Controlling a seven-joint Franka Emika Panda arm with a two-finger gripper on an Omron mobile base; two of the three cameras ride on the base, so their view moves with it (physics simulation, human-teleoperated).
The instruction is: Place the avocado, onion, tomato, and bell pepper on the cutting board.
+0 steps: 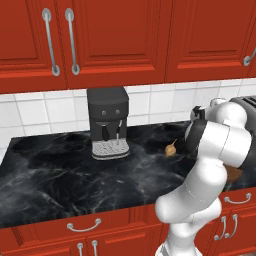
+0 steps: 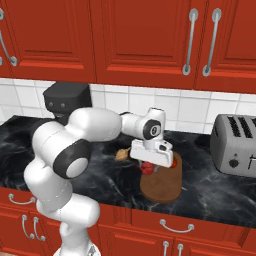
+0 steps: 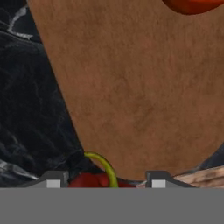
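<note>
Red bell pepper gripped by end effector; onion beside coffee machine.

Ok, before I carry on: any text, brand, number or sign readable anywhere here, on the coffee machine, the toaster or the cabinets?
None: no readable text in any view.
Coffee machine: small round controls on the front, no lettering visible.
Toaster: a dial and a lever on its side, no markings legible.
Cabinets: plain red doors with metal handles, no labels.
Cutting board: bare wood grain, no print.
</note>
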